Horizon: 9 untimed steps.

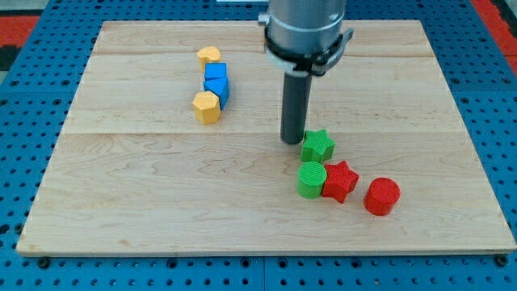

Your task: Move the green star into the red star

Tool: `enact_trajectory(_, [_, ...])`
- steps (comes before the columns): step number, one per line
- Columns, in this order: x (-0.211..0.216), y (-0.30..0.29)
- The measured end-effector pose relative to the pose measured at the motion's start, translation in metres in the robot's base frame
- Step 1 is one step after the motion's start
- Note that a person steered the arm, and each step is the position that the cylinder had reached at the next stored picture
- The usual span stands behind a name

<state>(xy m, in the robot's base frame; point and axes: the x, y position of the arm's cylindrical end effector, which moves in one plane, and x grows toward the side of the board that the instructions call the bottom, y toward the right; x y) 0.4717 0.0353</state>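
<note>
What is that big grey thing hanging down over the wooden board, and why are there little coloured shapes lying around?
That grey thing is a robot arm. It has no claw, so it holds nothing. It ends in a dark rod, and the rod's bottom end, my tip, slides over the wooden board and pushes blocks. There is only one picture, from one camera looking down at the board at a slant. My tip sits just left of the green star. Below that star are a green cylinder, a red star touching it, and a red cylinder a little apart. Further left, two yellow blocks and two blue blocks stand in a short row.
</note>
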Motion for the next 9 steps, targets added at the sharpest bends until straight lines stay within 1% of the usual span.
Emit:
enact_trajectory(1, [0.009, -0.006])
enact_trajectory(3, [-0.028, -0.003])
enact_trajectory(5, [0.033, 0.011])
enact_trajectory(6, [0.006, 0.008])
enact_trajectory(7, [0.006, -0.002])
enact_trajectory(8, [-0.009, -0.024])
enact_trajectory(9, [-0.041, 0.013])
